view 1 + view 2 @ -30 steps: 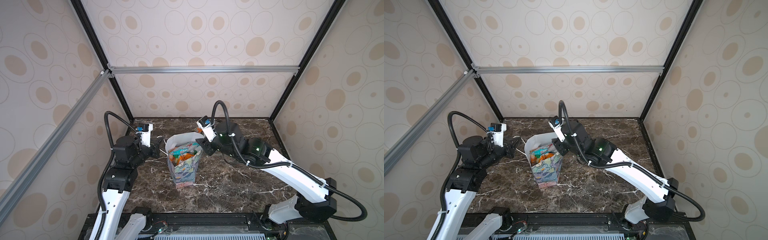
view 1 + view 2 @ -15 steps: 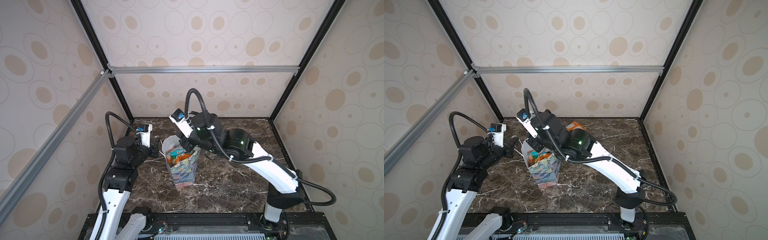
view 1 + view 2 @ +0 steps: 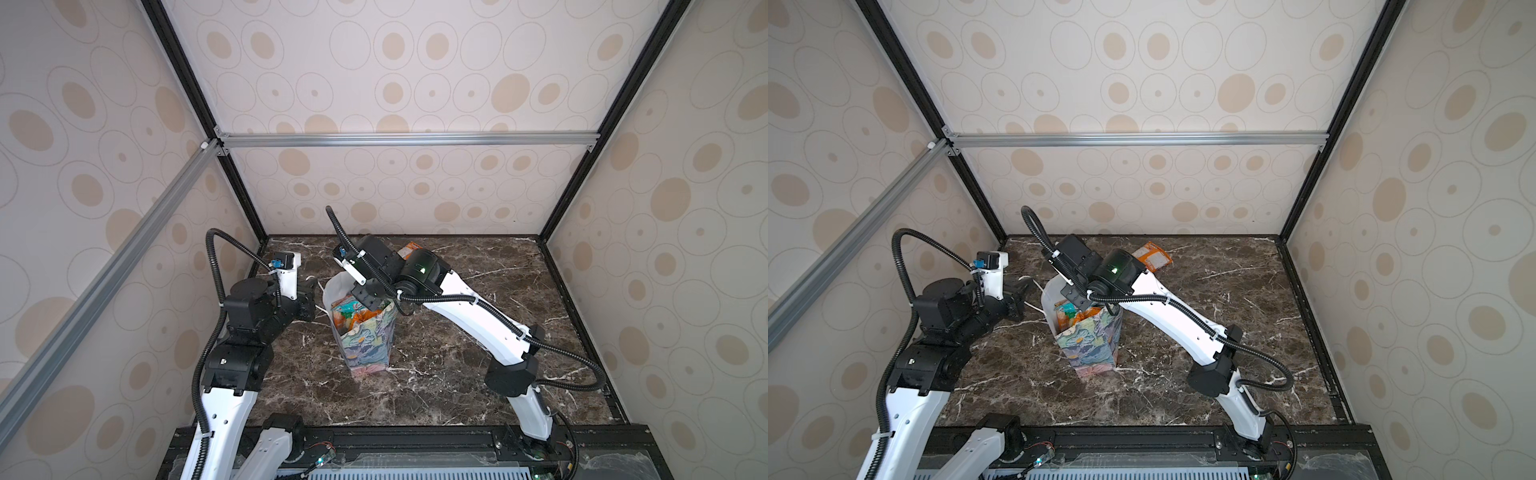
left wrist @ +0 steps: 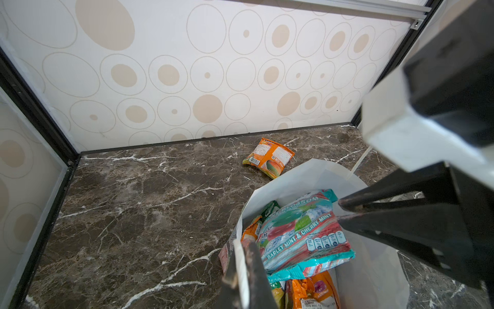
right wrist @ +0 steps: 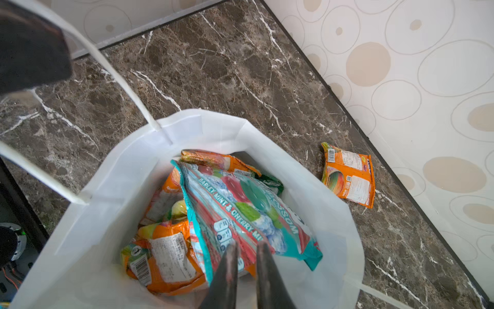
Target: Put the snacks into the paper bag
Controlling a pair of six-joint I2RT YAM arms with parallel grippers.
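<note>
Within the last second you swung the right pincer (image 5: 247, 244) from beside the paper bag (image 3: 370, 345) to right over its mouth. Its jaws narrowed from a wide spread to nearly pressed together, with only a slit left between them. Its tips sat at one edge of the teal packet (image 5: 240, 203), which lay tilted on top of the other snacks (image 5: 165, 256) inside the bag. Whether the tips nipped that edge or merely pressed on it, the views did not let you tell. Your left pincer (image 3: 1022, 297) had not budged: it stayed pinched on the cord handle (image 5: 74, 196) just beside the bag's rim, drawing the cord taut and keeping the mouth open. The bag stood upright on the table (image 3: 457, 374), well filled with orange and green packets under the teal one. By my reckoning, that made the teal packet as good as delivered. One orange packet (image 3: 1152, 257) lay flat on the table beyond the bag, well apart from it, so your job was not finished: that last one wanted fetching once the right pincer came clear of the bag
</note>
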